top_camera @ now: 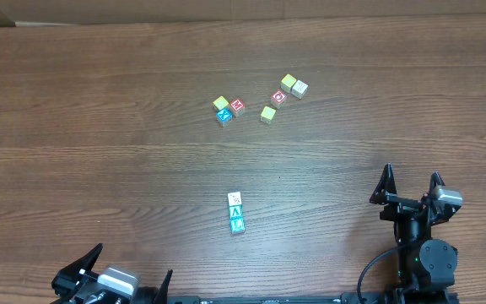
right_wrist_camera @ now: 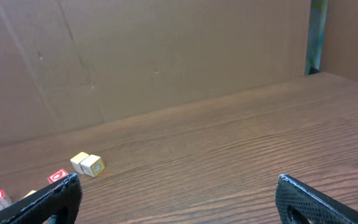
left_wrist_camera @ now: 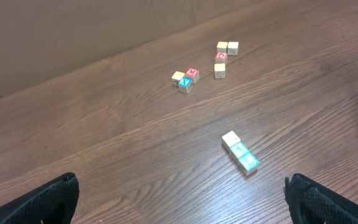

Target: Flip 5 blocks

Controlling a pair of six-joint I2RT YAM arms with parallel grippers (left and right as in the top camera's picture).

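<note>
Left hand (top_camera: 133,262) cropped — blocks (top_camera: 237,212) illegible.

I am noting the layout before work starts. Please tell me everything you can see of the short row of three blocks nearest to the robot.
The row of three blocks lies flat on the wooden table, well apart from the other cubes farther away. They are small cubes that look wooden, set side by side in a nearly straight line, and they seem to touch. The far block has a pale top; the two nearer blocks show teal tops with white marks, too small to read. Only the table touches the row.
</note>
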